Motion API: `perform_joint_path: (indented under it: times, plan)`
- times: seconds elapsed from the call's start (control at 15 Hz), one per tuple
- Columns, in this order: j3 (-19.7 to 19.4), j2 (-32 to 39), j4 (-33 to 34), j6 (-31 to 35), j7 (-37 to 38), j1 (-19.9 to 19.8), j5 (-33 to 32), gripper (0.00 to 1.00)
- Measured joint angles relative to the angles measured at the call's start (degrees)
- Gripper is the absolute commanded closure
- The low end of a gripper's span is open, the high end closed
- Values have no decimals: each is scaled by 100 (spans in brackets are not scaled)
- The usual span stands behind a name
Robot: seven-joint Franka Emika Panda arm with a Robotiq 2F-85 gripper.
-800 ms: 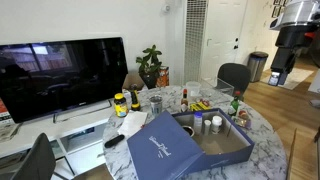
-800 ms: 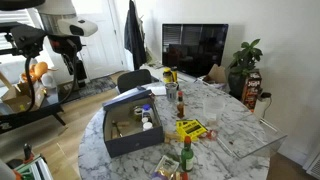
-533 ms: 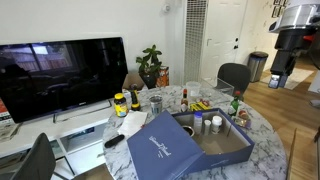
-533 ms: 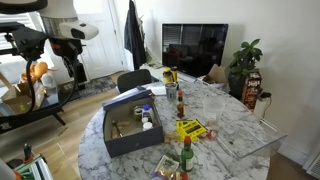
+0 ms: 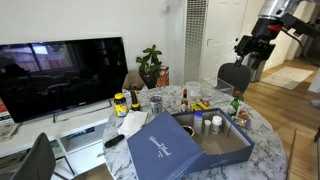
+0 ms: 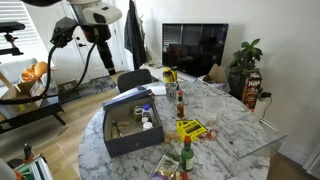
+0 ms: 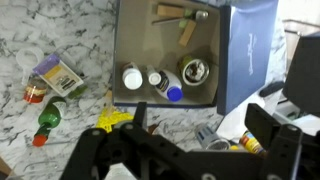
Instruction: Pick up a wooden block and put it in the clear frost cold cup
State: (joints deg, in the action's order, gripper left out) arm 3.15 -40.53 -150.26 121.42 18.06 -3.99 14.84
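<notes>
The gripper is held high over the marble table; in the wrist view the jaws are spread wide with nothing caught between them. Two wooden blocks can be seen lying inside the open box, at the end away from the jars; one's laid flat, the other's tilted. The frosted cup can be picked out in all that clutter.
</notes>
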Motion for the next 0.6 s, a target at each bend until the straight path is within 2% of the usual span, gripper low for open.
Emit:
perform_joint_path:
  times: [0.27, 0.53, 0.6]
  plan:
    - [1, 499, 419, 387, 665, -540, -256, 0]
    - [14, 561, 489, 389, 864, -600, -282, 0]
    - [30, 639, 502, 395, 1120, -619, -280, 0]
